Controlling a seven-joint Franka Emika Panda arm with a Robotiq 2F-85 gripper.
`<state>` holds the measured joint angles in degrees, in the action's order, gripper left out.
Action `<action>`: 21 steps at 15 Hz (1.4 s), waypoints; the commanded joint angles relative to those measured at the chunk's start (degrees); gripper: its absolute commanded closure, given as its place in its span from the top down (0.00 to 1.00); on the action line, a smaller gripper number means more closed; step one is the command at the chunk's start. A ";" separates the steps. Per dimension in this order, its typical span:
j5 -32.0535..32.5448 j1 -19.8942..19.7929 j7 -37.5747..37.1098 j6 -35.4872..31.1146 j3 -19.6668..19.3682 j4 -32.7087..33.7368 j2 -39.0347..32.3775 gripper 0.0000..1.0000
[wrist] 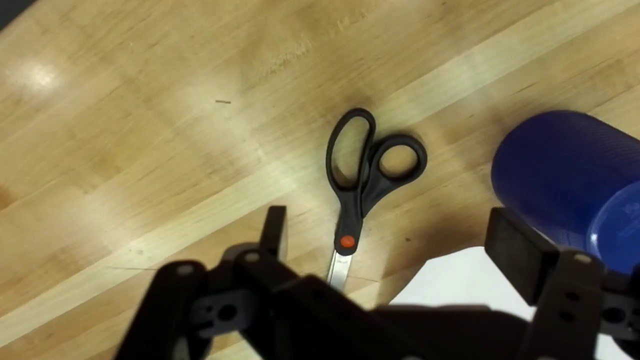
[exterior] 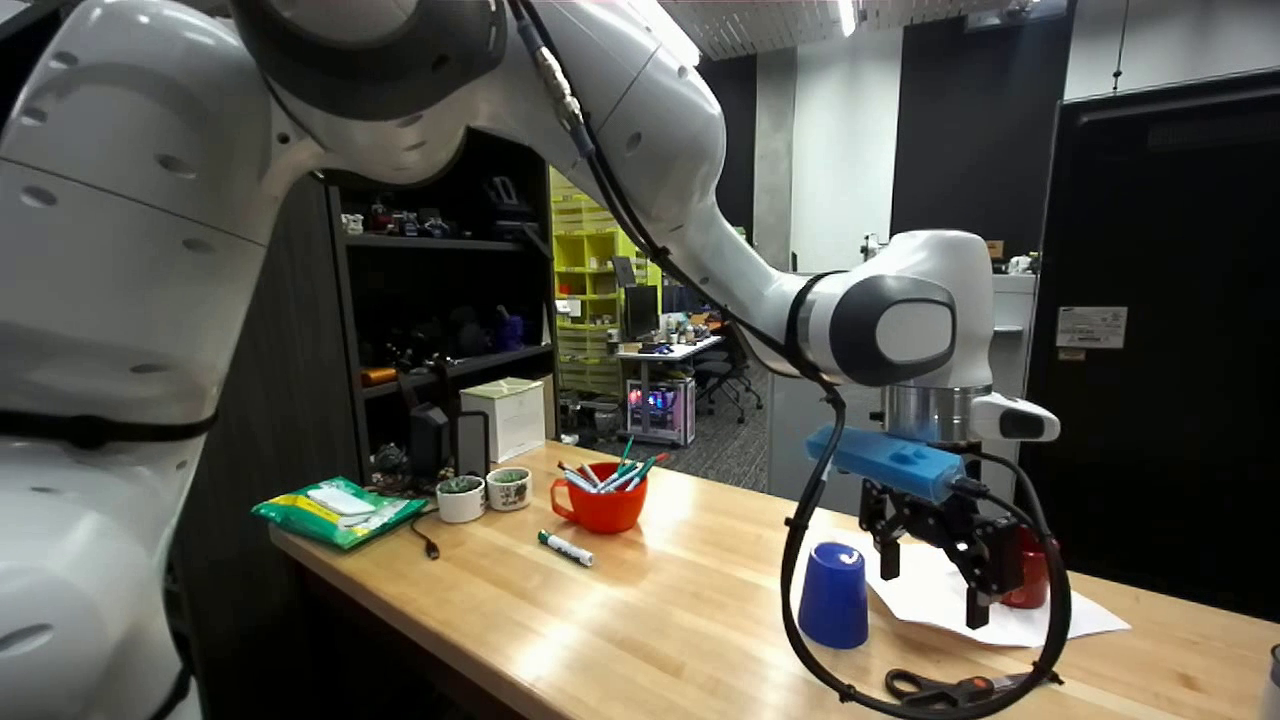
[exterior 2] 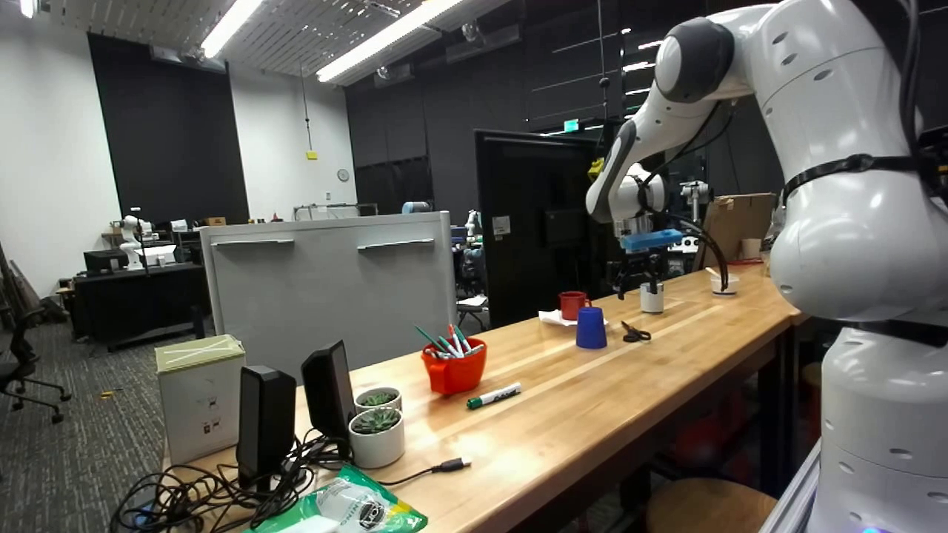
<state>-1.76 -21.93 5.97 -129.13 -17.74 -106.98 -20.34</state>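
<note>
Scissors (wrist: 351, 210) lie on the desk (exterior 2: 563, 414), well in from its edge on the robot's side, near the claw (exterior: 933, 585), whose fingers stand wide apart; in the wrist view we have room left of the handles, while the blue cup (wrist: 555, 170) and paper (wrist: 465, 280) crowd the right. In both exterior views we find the red mug (exterior 2: 572, 305) on that paper, outside the wrist view, where the claw hides the blade tips. We make out black loops, an orange pivot and a silvery strip of blade.
</note>
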 commanded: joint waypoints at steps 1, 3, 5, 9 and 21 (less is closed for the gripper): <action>-2.37 -1.34 -0.68 -0.90 0.77 3.10 -3.22 1.00; -2.99 -1.76 -0.55 -1.78 0.98 4.48 -4.95 1.00; -3.44 -2.21 -0.54 -1.80 1.16 6.20 -6.81 1.00; -3.42 -3.05 -1.07 -1.34 1.51 9.43 -10.38 1.00; -3.41 -5.56 -2.50 1.51 2.69 18.50 -19.02 1.00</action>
<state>-4.16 -26.39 4.25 -129.81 -15.94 -91.51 -37.57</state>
